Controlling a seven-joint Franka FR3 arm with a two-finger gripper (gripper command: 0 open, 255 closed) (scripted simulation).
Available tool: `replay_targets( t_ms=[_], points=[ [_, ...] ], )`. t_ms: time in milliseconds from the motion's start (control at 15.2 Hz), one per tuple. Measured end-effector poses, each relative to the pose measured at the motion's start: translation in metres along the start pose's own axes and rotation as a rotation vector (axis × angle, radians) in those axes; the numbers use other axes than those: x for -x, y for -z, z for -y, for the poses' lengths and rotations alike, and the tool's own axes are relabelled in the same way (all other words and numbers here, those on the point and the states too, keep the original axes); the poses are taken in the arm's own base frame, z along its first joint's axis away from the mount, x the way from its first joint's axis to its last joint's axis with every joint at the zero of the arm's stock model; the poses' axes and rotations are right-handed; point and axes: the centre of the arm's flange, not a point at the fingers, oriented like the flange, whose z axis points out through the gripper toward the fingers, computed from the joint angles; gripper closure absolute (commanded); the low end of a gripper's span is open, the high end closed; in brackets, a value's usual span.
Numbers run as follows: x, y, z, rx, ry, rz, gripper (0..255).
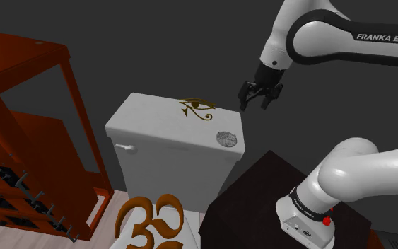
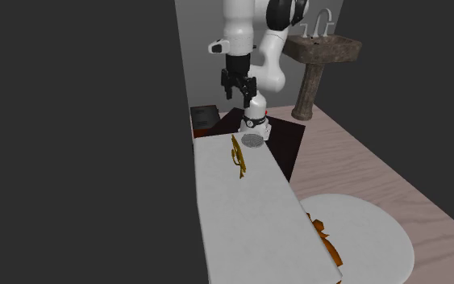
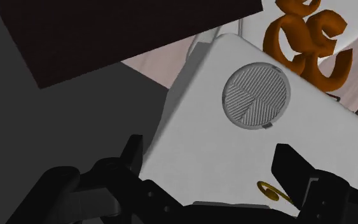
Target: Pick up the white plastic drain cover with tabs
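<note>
the drain cover (image 1: 226,139) lies flat on the toilet tank lid (image 1: 162,120), close to the corner nearest the dark stand (image 1: 261,205); it reads as a grey ribbed disc with two small tabs at its rim, plain in the wrist view (image 3: 257,95). in the shoulder view the gripper (image 1: 261,99) hangs in the air above and apart from it, with the cover at roughly 7 o'clock from the fingertips, and a gold eye ornament (image 1: 197,108) at about 10 o'clock from the cover, well clear. the jaws stand wide apart and grip nothing; in the wrist view the cover sits beyond the fingertips (image 3: 133,149), not between them. to do the approach well, i judge the hand should first travel over until the disc is centred in the gap, then come straight down. the disc looks thin and low, so the fingers will likely need to reach right to the lid surface and close across the rim, away from the tabs, so the pads meet the round edge evenly. because the cover is near the lid's edge, a sideways nudge could slide it off, so closing gently and squarely seems wise.
</note>
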Motion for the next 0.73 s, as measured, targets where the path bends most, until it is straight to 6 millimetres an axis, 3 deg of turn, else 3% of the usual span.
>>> replay_targets(
  t_ms=[396, 726],
  points=[
    [-0.01, -0.06, 0.059, 0.053, -0.341, -0.004, 0],
    [-0.013, -0.093, 0.072, 0.066, -0.437, -0.005, 0]
  ],
)
